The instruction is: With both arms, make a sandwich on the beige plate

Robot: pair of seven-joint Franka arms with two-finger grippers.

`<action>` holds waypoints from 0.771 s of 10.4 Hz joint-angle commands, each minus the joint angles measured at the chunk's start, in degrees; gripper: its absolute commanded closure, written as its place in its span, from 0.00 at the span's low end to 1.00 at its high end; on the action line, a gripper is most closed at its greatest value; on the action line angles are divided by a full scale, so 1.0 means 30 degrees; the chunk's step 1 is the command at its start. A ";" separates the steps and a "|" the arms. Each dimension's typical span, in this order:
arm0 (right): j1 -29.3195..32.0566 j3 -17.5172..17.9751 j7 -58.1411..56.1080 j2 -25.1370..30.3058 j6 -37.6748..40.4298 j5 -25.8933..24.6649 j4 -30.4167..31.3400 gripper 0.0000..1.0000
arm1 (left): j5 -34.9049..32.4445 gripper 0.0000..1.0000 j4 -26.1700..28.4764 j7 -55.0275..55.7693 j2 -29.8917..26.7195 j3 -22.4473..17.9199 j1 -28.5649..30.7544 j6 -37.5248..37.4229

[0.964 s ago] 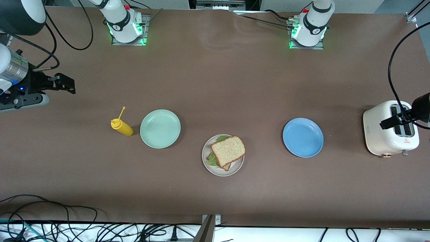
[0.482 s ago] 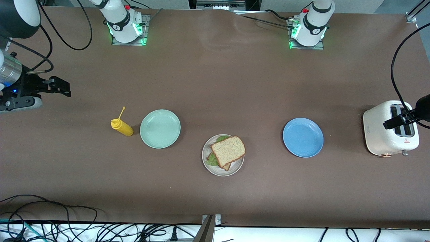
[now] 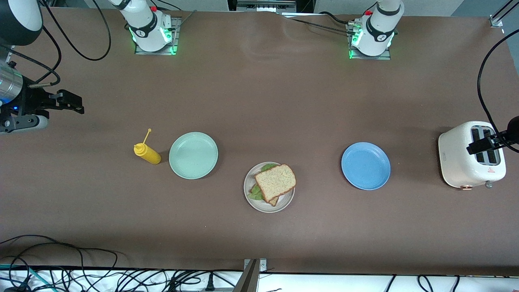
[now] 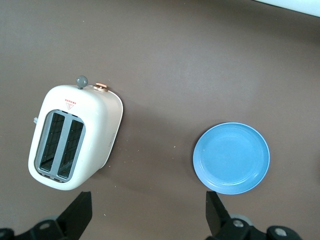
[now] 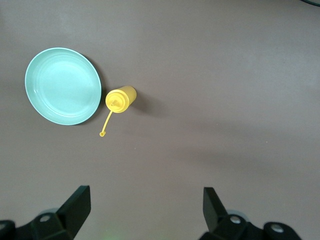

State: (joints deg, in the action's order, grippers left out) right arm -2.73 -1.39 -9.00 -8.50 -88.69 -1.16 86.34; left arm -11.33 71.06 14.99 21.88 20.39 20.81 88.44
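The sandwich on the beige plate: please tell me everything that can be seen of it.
The sandwich has two square slices of brown speckled bread with darker crust. The top slice lies flat but shifted, so a corner of the lower slice shows beneath. A ruffled green lettuce leaf sticks out between them on two sides. It rests on the beige plate, and one corner of the top slice reaches the rim. Nothing else touches it.
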 commanded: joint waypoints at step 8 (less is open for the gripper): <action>0.0325 0.0462 0.2680 -0.0039 0.0296 -0.0961 -0.0155 0.00 | 0.5212 0.05 0.0830 -0.2448 -0.1900 -0.8789 -0.6819 -0.1180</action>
